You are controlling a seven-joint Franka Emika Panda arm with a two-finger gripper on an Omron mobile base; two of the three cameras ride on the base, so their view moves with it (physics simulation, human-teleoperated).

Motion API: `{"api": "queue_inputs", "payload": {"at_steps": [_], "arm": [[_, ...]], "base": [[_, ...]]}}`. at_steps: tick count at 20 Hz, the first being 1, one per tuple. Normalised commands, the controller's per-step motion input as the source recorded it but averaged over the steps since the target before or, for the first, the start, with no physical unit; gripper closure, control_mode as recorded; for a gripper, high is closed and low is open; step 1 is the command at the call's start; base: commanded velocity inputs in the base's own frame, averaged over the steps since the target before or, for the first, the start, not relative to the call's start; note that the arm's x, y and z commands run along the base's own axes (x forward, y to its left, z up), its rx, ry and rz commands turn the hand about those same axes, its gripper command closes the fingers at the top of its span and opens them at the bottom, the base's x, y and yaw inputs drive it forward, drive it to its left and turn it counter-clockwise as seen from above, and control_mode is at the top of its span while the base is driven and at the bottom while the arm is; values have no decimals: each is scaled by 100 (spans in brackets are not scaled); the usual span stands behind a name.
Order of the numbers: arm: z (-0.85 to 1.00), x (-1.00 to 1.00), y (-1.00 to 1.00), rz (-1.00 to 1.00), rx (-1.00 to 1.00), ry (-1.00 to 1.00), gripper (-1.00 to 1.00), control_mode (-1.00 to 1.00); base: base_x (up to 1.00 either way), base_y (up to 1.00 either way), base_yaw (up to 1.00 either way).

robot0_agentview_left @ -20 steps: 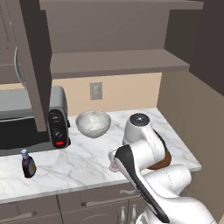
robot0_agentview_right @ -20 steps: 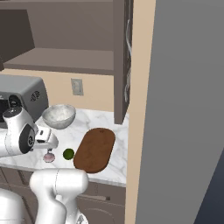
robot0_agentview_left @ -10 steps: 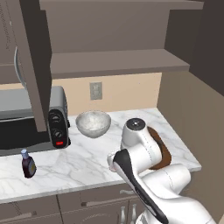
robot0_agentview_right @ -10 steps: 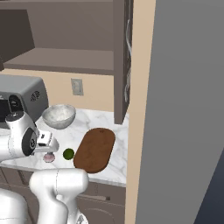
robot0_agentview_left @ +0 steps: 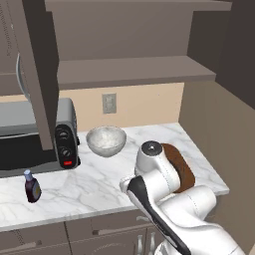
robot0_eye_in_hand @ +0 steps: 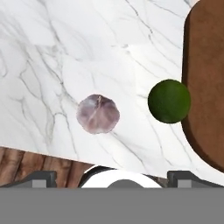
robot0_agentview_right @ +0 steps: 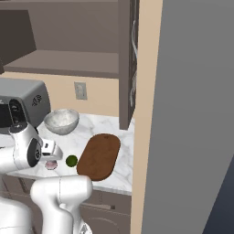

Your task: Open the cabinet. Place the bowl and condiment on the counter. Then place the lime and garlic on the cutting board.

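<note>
Pinkish garlic (robot0_eye_in_hand: pixel 98 113) — beside lime (robot0_eye_in_hand: pixel 169 101)

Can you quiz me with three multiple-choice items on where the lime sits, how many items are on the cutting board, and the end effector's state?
1. Where is the lime?
A. on the counter beside the cutting board
B. in the bowl
C. on the cabinet shelf

2. How many items lie on the cutting board?
A. two
B. one
C. none

3. What state is the end effector in?
A. shut on the garlic
B. open, above the garlic
C. shut on the lime

Answers: 1 A, the hand view shows the lime on marble at the board's edge. 2 C, the board's surface is bare in the right base view. 3 B, the fingertips stand wide apart with the garlic lying free on the counter.
</note>
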Motion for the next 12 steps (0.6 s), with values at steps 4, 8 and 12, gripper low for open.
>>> {"api": "queue_inputs", "payload": {"at_steps": [4, 8, 12], "arm": [[-30, 8, 0, 8, 1, -3, -100, -100], [-16, 12, 0, 5, 2, 0, -100, -100], [-10, 14, 0, 1, 0, 0, -100, -100]], "base": [[0, 0, 0], [0, 0, 0], [0, 0, 0]]}}
